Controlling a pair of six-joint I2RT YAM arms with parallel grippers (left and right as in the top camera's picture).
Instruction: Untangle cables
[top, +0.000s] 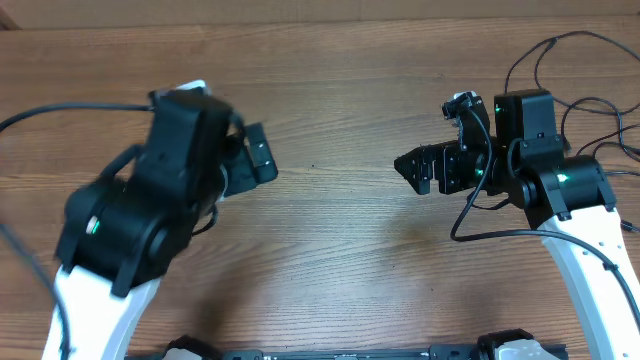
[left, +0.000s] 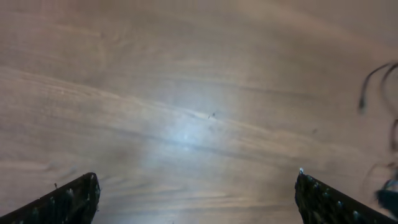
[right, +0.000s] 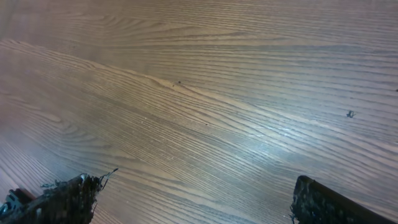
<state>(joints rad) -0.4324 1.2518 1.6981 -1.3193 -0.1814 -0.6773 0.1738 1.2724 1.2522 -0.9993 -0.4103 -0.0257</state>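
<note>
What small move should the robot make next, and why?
Probably swing the right pincer round toward the thin black cables lying loose at the far right of the wooden table. Both it and the left pincer are open, with only bare wood between their fingers, and they face the table's middle, where no cable lies. The right arm looks nearer.

**Camera positions, three views**

Overhead: fixed, looks straight down on the wooden table (top: 340, 230); both arms are in frame. Left wrist, right wrist: well above the table, tilted onto bare wood, own fingertips (left: 74, 200) (right: 62, 202) at the bottom corners. All three share the central tabletop.
</note>
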